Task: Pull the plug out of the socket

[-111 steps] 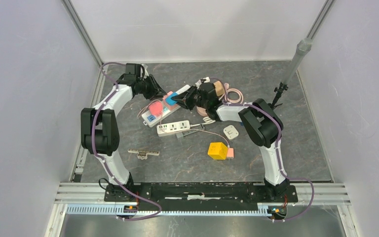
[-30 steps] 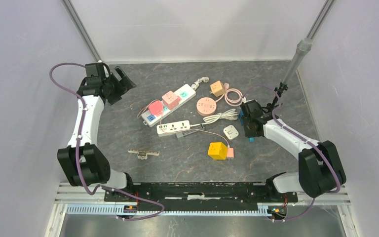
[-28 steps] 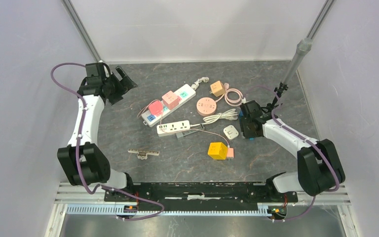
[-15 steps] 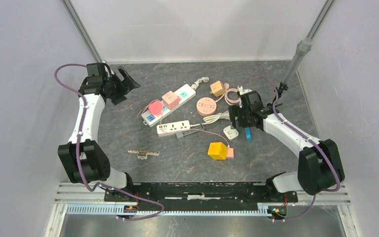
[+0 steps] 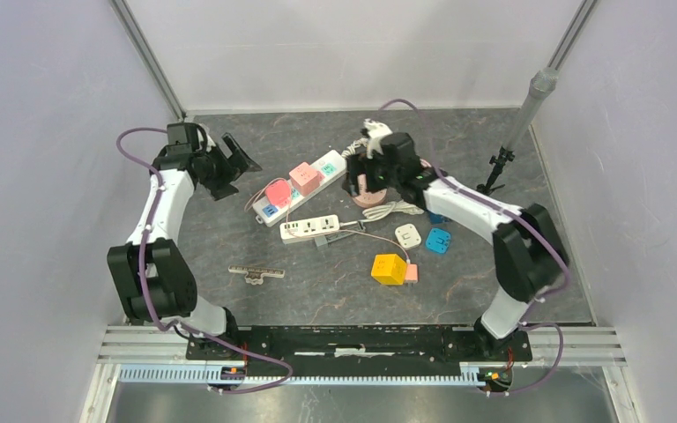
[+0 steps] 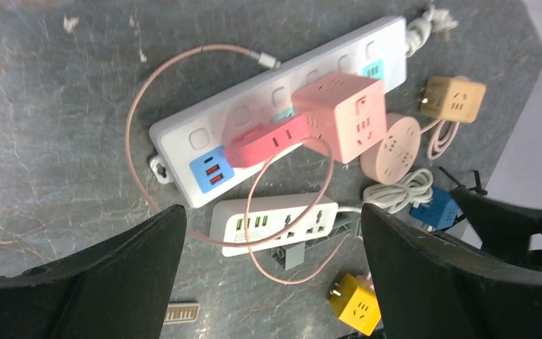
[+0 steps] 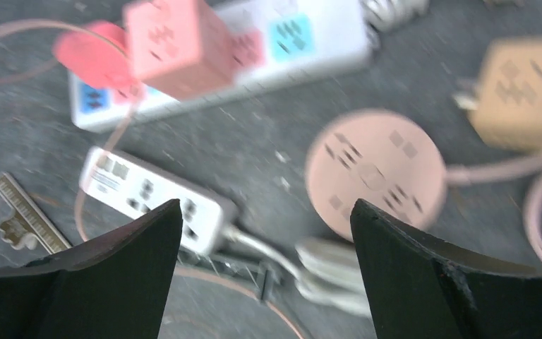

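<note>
Both grippers gape empty: left gripper [image 6: 272,282] by the table [image 5: 220,238] far-left corner, right gripper [image 7: 265,275] over round pink socket [image 7: 374,173]. White power strip [image 5: 331,167] lies mid-table toward far edge, pink cube plug [image 5: 304,175] and red plug [image 5: 277,191] seated in it. Blue plug [image 5: 438,240] lies loose toward right edge. Open tabletop along left, near edges. Second strip [image 5: 310,228], coiled cable [image 5: 398,208] and yellow cube [image 5: 389,269] crowd the middle.

I am looking across a dark grey table [image 5: 317,291] veined with pale marbling. The white power strip [image 6: 250,113] is showing a blue end panel and two teal sockets. A pink cube plug [image 6: 342,116] and a coral-red plug [image 6: 265,141] are standing out against it. A yellow cube [image 5: 389,268] and a blue plug [image 5: 438,240] are brightening the grey beyond my black fingers [image 7: 63,282].
</note>
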{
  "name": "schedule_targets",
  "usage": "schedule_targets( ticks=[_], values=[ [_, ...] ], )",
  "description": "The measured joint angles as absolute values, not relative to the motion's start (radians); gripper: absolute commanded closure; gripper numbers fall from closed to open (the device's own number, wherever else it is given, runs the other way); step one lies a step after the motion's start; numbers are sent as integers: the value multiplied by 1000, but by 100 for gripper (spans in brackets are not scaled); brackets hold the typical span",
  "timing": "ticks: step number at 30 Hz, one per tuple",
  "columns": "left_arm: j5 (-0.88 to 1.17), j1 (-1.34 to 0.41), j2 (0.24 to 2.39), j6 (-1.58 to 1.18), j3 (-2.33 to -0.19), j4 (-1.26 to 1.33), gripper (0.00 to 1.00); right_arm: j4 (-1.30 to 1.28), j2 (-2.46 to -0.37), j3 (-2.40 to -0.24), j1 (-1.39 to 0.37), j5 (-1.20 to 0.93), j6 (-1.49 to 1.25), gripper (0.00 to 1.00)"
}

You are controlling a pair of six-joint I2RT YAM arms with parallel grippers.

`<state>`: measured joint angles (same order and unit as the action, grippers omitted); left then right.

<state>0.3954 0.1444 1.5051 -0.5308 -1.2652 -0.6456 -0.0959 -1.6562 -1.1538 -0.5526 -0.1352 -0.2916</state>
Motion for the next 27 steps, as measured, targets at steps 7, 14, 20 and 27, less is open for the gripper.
schedule_targets(
  ticks=[7, 14, 20, 27],
  values=[
    [398, 130, 1531, -533, -1163, -648, 4, -2, -1893, -1423, -701, -116, -241, 5],
    [391, 125, 1568, -546, -1105, -648, 11, 72, -2014, -1510, -755, -91, -143, 10],
    [367, 110, 1642, -559, -1102, -638, 18, 102, -2109, -1569, -752, -54, -121, 11],
    [293, 92, 1687, -570, -1068, -630, 24, 128, -2149, -1571, -749, -73, -107, 13]
  ],
)
